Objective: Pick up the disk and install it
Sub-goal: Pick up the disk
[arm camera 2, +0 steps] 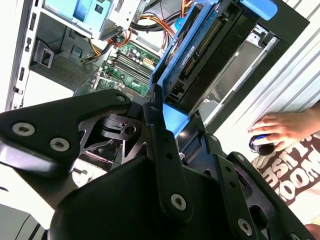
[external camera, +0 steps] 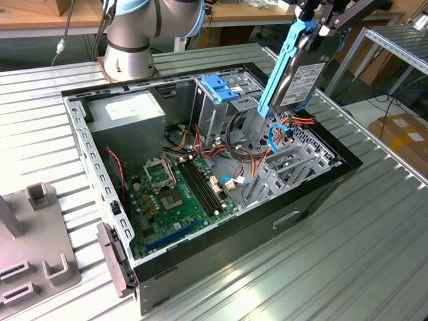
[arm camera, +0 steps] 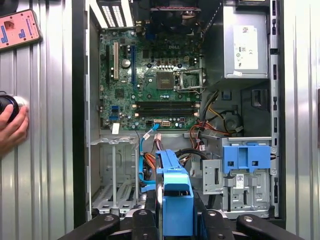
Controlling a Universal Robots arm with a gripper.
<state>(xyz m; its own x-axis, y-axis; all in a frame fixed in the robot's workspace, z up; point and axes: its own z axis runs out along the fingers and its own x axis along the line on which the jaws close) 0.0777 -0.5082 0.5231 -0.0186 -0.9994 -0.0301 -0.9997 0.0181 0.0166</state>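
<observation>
While my claw (external camera: pixel 318 25) pinches the disk (external camera: pixel 299 77), I fear the loose cables (external camera: pixel 286 128) just below could snag it.

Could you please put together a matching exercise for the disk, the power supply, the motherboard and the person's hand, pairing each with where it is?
Things:
1. disk
2. power supply
3. motherboard
4. hand

Places:
A. green, flat on the floor of the case
B. on the table beside the case
C. held in the gripper above the open case
D. grey box in a corner of the case

Pairs: 1-C, 2-D, 3-A, 4-B
</observation>
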